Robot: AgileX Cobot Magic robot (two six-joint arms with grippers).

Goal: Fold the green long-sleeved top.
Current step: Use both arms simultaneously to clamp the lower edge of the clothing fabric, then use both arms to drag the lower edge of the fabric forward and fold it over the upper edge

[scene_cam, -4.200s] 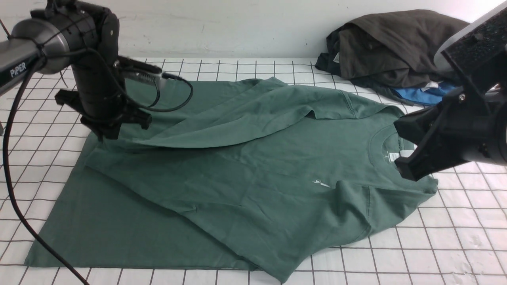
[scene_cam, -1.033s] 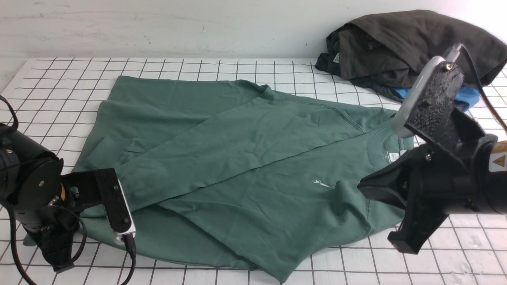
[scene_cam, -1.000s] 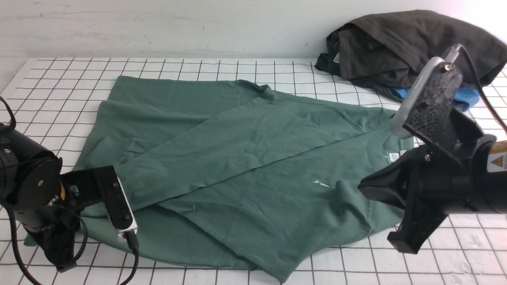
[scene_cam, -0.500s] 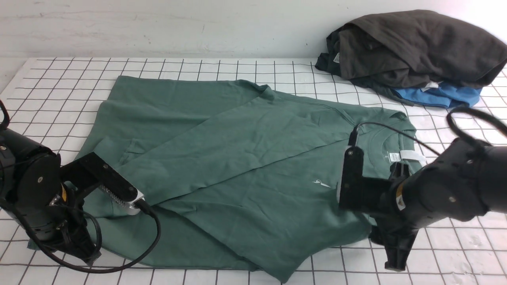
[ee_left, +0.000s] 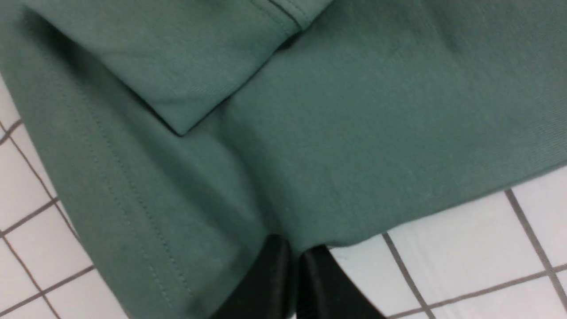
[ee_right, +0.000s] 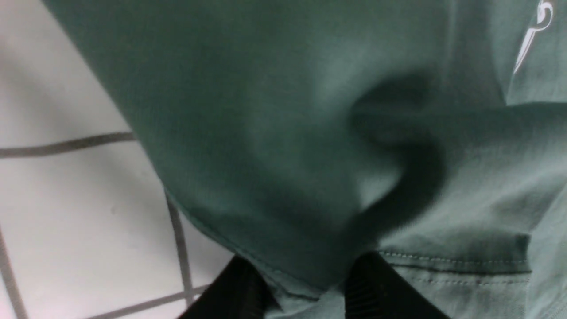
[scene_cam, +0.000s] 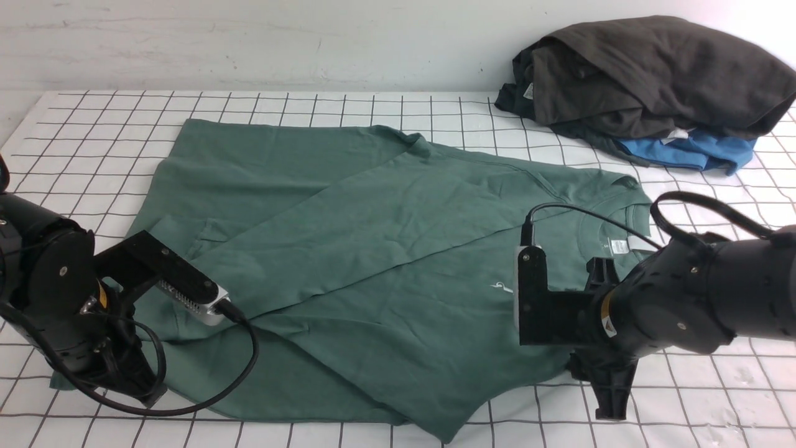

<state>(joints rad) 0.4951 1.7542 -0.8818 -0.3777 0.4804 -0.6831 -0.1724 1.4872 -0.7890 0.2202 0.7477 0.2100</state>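
Note:
The green long-sleeved top lies flat on the gridded table, neck to the right, with its white logo and neck label showing. One sleeve lies folded diagonally across the body. My left gripper is down at the top's near left corner. In the left wrist view it is shut with its tips on the hem edge, beside the sleeve cuff. My right gripper is down at the near right edge. In the right wrist view it is open, with the fabric edge between the fingers.
A dark brown-grey bundled garment lies at the back right on a bright blue garment. The white gridded table ends at a wall behind. My left arm's cable loops over the top's near left part.
The left arm laid the far sleeve across the body and dropped to the near left corner. The right arm swung down from a raised pose to the near right edge.

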